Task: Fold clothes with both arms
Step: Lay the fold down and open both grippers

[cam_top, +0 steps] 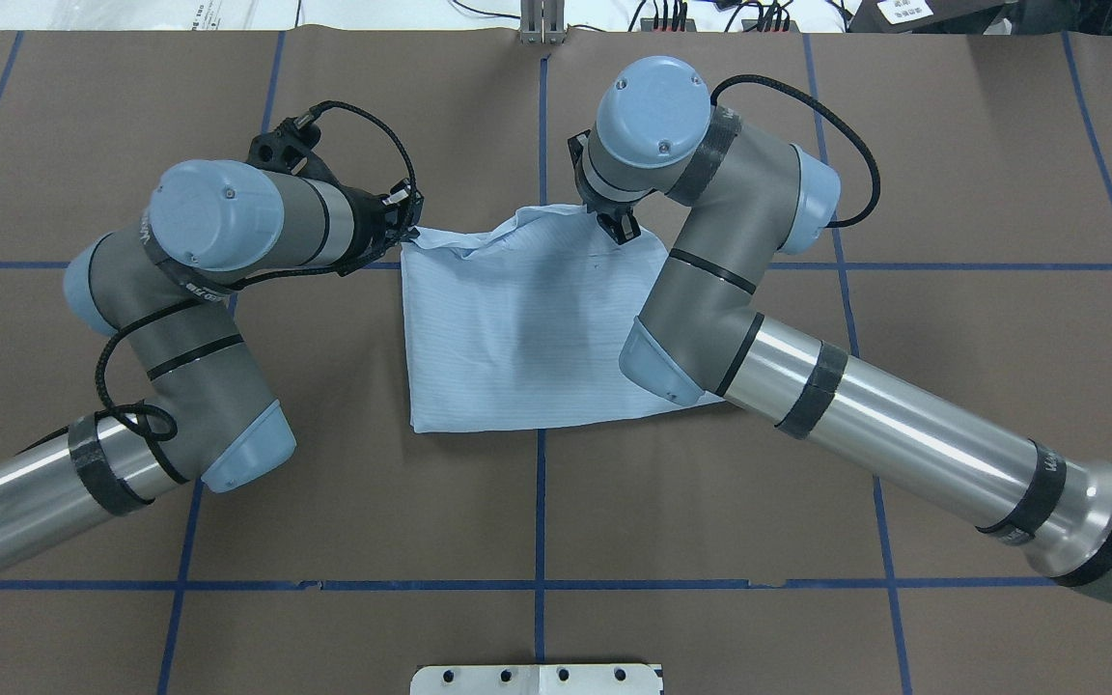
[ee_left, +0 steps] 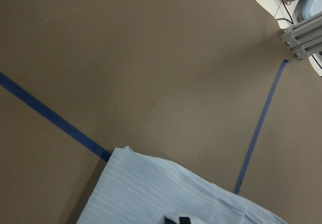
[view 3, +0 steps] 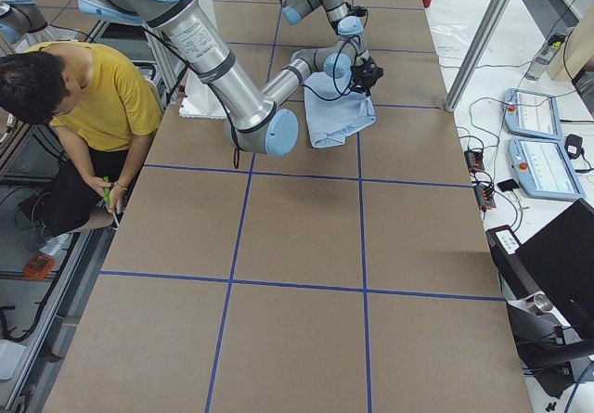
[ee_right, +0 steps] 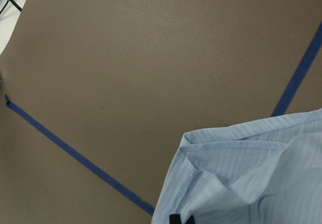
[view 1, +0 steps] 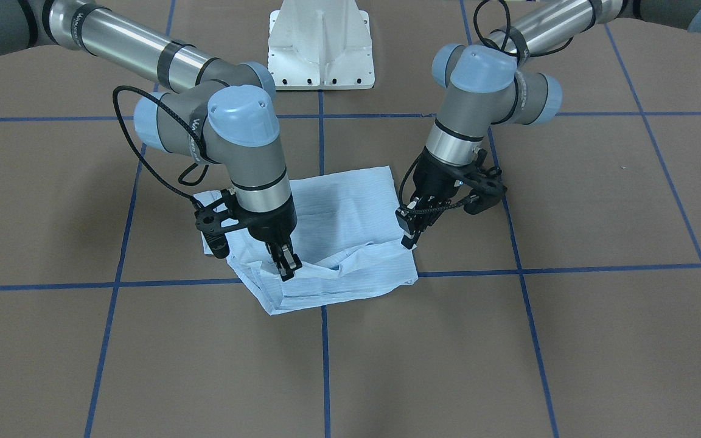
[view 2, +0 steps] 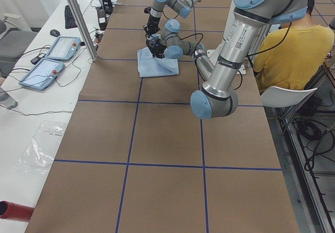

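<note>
The light blue striped shirt (view 1: 338,213) (cam_top: 517,338) lies folded into a rough square mid-table, small in the side views (view 2: 157,65) (view 3: 334,121). Its edge farthest from the robot is wrinkled and slightly raised between both grippers. My left gripper (view 1: 410,234) (cam_top: 411,224) sits at one end of that edge, fingers together on the fabric. At the other end, my right gripper (view 1: 286,267) (cam_top: 619,227) pinches the fabric. Each wrist view shows a shirt corner (ee_left: 161,194) (ee_right: 251,173) over brown table, with only a sliver of fingertip at the bottom.
The white pedestal base (view 1: 320,48) (cam_top: 537,679) stands at the robot's side of the table. Blue tape lines grid the brown surface. A person in yellow (view 2: 285,50) (view 3: 93,97) sits beside the table. Teach pendants (view 2: 52,55) (view 3: 538,116) lie on the white bench opposite.
</note>
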Motion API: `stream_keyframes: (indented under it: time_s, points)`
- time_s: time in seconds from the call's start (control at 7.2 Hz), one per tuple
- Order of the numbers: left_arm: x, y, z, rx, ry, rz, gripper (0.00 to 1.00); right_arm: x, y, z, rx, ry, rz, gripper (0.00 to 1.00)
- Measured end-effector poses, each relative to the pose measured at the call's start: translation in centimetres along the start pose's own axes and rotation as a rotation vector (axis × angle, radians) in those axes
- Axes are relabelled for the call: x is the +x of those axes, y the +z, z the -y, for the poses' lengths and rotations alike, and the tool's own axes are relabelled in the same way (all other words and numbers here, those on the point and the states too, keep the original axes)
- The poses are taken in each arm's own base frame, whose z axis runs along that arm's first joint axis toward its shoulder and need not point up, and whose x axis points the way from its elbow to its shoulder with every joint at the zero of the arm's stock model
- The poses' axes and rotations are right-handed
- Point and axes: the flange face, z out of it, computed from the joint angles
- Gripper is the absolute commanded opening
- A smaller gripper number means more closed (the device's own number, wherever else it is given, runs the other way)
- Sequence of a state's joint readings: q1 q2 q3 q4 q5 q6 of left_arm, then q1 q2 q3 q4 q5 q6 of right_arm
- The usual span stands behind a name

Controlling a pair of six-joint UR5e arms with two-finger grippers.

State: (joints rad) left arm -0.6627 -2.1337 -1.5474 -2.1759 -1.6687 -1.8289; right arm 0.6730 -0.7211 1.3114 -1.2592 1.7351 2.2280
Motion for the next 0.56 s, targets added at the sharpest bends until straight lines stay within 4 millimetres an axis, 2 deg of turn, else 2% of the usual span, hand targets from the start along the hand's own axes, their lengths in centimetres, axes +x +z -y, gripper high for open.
stream_keyframes:
  time_s: [0.14,0.28,0.56]
  points:
    - [-0.5,1.8,0.6,0.002,0.008,-0.008,0.62,0.1,1.8,0.4,-0.004,-0.002,0.004,1.00]
    - [-0.9,2.6,1.0,0.007,0.021,-0.010,0.68,0.3,2.8,0.9,-0.008,-0.014,0.007,1.00]
    - [-1.0,2.9,3.0,0.032,0.053,-0.010,0.68,0.5,3.4,2.5,-0.011,-0.080,0.004,1.00]
